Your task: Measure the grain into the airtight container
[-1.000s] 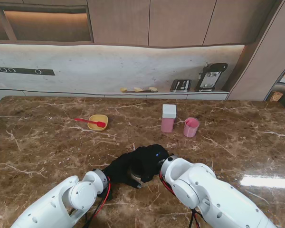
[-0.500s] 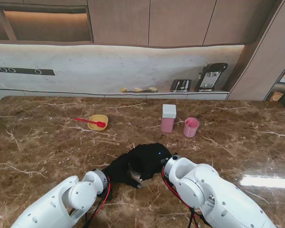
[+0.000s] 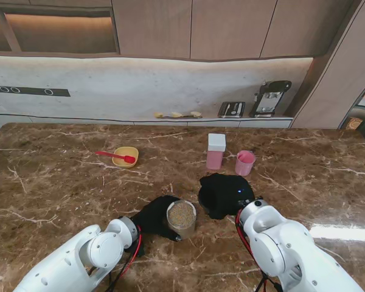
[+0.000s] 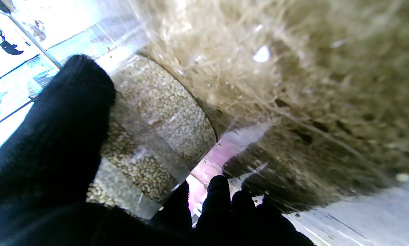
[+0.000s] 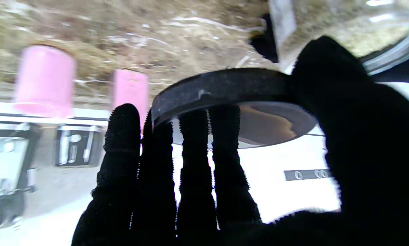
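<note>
Two hands were engaged: the left hand (image 3: pixel 151 217) clasped the upright, open grain jar (image 3: pixel 181 218) near the robot, while the right hand (image 3: pixel 222 194), gripping the jar's black lid (image 5: pixel 225 85), sat just right, nearer the pink container (image 3: pixel 215 151).

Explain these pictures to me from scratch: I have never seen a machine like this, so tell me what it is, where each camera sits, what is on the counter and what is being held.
This is a two-armed robot with five-fingered hands in black gloves. The wide picture comes from a camera on its stand, looking down at a brown marble counter. The other two come from cameras on the wrists, looking along the fingers, so they appear upside down.

The left robot hand grips a clear jar of grain, now open. The right robot hand holds the jar's dark round lid, seen in its wrist view.

Farther from me stand a pink container with a white lid and a pink cup; to the left, a yellow bowl with a red spoon.
</note>
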Available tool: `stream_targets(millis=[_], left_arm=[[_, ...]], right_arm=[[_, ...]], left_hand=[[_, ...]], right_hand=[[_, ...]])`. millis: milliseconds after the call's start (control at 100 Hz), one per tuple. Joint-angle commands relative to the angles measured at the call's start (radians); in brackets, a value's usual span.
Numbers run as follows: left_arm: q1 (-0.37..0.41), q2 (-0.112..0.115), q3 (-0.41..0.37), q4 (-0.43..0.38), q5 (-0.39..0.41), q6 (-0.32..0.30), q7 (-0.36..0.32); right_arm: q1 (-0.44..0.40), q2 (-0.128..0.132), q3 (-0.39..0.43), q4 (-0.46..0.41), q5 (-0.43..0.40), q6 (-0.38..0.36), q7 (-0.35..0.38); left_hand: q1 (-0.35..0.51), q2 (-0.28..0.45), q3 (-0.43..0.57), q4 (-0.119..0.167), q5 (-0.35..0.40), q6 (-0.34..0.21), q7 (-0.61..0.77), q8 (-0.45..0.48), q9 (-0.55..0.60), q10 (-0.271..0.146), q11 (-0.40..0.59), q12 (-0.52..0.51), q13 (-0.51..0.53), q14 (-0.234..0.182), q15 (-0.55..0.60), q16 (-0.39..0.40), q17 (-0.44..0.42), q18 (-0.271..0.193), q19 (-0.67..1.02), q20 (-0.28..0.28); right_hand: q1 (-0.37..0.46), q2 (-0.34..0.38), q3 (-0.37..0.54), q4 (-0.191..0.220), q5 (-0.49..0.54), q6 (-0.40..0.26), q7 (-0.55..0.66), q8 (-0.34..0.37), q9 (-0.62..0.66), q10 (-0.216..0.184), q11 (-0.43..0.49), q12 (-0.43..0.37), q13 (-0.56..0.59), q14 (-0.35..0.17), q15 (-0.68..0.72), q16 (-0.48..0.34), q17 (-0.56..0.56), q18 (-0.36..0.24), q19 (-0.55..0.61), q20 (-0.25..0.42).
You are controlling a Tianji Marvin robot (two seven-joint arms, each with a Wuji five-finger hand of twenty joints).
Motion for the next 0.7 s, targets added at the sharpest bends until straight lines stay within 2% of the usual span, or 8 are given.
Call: stream_targets(millis=[0, 310, 480, 690], left_arm=[[0.036, 0.013, 0.012, 0.057, 0.007, 0.017, -0.026], [0.035, 0.016, 0.007, 0.052, 0.016, 0.018, -0.032], [0.034, 0.016, 0.007, 0.051, 0.019, 0.019, -0.033], [0.034, 0.017, 0.003, 0.049, 0.026, 0.02, -0.035]], right_arm=[[-0.03, 0.012, 0.019, 0.011, -0.012, 0.014, 0.017], [-0.125, 0.012, 0.095, 0.046, -0.075, 0.068, 0.019], [-0.125, 0.014, 0.088, 0.092, -0.085, 0.098, 0.022], [-0.097, 0.013, 0.051, 0.161, -0.092, 0.12, -0.053]], left_hand=[[0.097, 0.174, 0.157, 0.039, 0.07, -0.066, 0.1, 0.028, -0.008, -0.017, 0.013, 0.013, 0.041, 0.203, 0.066, 0.029, 0.09, 0.24, 0.157, 0.088], [0.099, 0.175, 0.154, 0.04, 0.069, -0.064, 0.098, 0.027, -0.007, -0.017, 0.016, 0.012, 0.042, 0.202, 0.066, 0.029, 0.091, 0.24, 0.157, 0.088], [0.099, 0.175, 0.155, 0.04, 0.069, -0.064, 0.098, 0.027, -0.007, -0.017, 0.016, 0.011, 0.042, 0.203, 0.067, 0.03, 0.091, 0.238, 0.158, 0.088], [0.096, 0.176, 0.157, 0.04, 0.067, -0.067, 0.099, 0.028, -0.006, -0.018, 0.018, 0.012, 0.042, 0.202, 0.068, 0.03, 0.091, 0.238, 0.159, 0.088]], right_hand=[[0.074, 0.067, 0.08, 0.008, 0.034, -0.037, 0.03, 0.041, -0.001, -0.016, 0.022, 0.018, -0.008, -0.099, 0.063, 0.019, -0.009, -0.006, 0.005, -0.016], [0.056, 0.076, 0.071, 0.007, 0.025, -0.025, 0.024, 0.043, -0.017, -0.01, 0.021, 0.02, -0.021, -0.099, 0.072, 0.025, -0.024, -0.004, -0.001, -0.015], [0.053, 0.083, 0.069, 0.007, 0.003, -0.014, 0.018, 0.045, -0.048, -0.006, 0.018, 0.018, -0.047, -0.098, 0.061, 0.02, -0.051, 0.0, -0.027, -0.021], [0.042, 0.067, 0.083, 0.006, -0.015, -0.007, 0.014, 0.047, -0.068, -0.007, 0.029, 0.019, -0.062, -0.098, 0.053, 0.012, -0.065, 0.002, -0.048, -0.024]])
